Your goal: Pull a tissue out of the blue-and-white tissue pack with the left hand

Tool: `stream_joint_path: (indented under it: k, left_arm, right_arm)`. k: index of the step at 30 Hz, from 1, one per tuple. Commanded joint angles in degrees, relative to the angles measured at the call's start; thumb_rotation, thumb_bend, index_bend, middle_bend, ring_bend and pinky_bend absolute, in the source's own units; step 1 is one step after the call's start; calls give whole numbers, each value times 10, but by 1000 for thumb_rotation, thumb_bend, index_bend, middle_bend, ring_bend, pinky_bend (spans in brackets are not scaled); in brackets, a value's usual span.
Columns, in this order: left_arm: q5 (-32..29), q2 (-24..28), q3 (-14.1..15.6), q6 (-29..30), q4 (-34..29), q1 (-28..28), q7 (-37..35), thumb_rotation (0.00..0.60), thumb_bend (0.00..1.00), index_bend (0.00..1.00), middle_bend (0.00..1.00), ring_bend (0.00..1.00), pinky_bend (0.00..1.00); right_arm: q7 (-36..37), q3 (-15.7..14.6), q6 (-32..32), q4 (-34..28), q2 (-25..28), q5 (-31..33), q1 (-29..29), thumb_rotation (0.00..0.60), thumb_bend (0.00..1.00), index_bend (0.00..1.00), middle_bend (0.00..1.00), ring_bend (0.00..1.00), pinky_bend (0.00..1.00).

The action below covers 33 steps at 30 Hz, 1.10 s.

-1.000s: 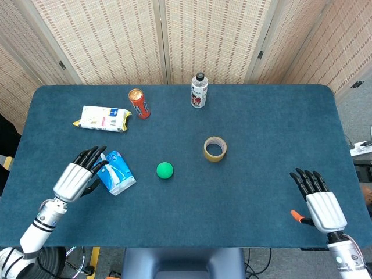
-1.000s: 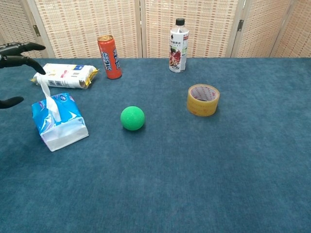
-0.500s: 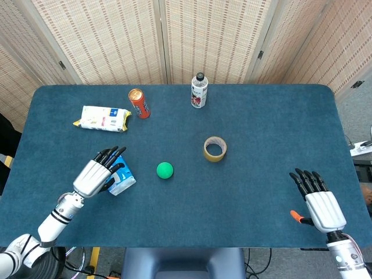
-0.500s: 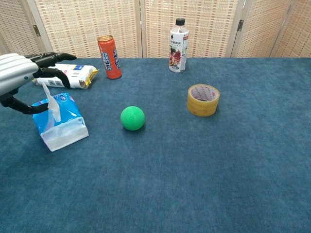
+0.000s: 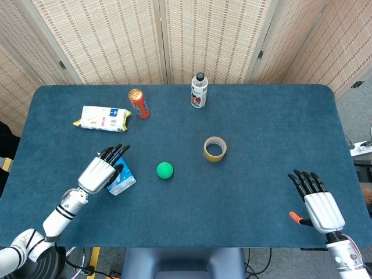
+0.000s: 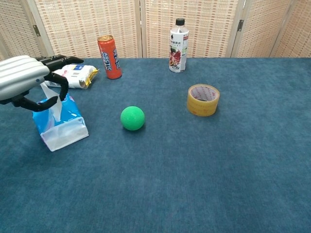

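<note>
The blue-and-white tissue pack point(image 5: 123, 181) point(image 6: 61, 124) lies at the front left of the table, with a white tissue point(image 6: 53, 104) sticking up from its top. My left hand point(image 5: 103, 171) point(image 6: 25, 79) hovers over the pack's left side. Its fingers point(image 6: 62, 86) reach past the tissue and the thumb curls below it, with a gap between them, so the tissue stands unpinched. From the head view the hand covers most of the pack. My right hand point(image 5: 317, 201) hovers open above the table near the front right edge, holding nothing.
A green ball point(image 5: 165, 170) point(image 6: 132, 118) lies just right of the pack. Further off are a yellow tape roll point(image 5: 214, 149) point(image 6: 203, 99), a red can point(image 5: 139, 103) point(image 6: 109, 50), a bottle point(image 5: 199, 90) point(image 6: 179, 39) and a white wipes pack point(image 5: 104, 118) point(image 6: 75, 75).
My left hand has moved right and forward, from beside the pack to over it, bringing thumb and fingers to either side of the tissue. The right hand has barely shifted.
</note>
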Motion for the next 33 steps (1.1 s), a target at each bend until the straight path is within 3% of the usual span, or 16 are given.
stream_joint_path:
  k: [1,11,21,25,28,33]
  left_arm:
    - [-3,1,4,-2,-1,-1,2,600,629,652,66,46,223]
    - [-6,41,-1,17,-16,-3,25,600,646,707,95,52,224]
    - [-60,144,-71,63,-125,2,50,600,646,708,100,55,222]
    - [-69,164,-81,70,-148,6,58,600,646,706,103,54,222]
    - [-124,218,-107,77,-210,31,74,600,646,706,114,55,222]
    - [-179,256,-104,74,-252,69,93,600,646,704,123,61,220]
  right_arm:
    - [1,0,1,0,0,-1,0,600,115,0,0,0,10]
    - [4,0,1,0,2,-1,0,600,115,0,0,0,10]
    - [2,-2,2,-1,1,-4,0,600,115,0,0,0,10]
    - [2,-2,2,-1,1,-4,0,600,115,0,0,0,10]
    - [2,-4,9,-3,3,-11,-3,600,115,0,0,0,10]
    - [5,-7,17,-6,6,-20,-6,600,115,0,0,0,10]
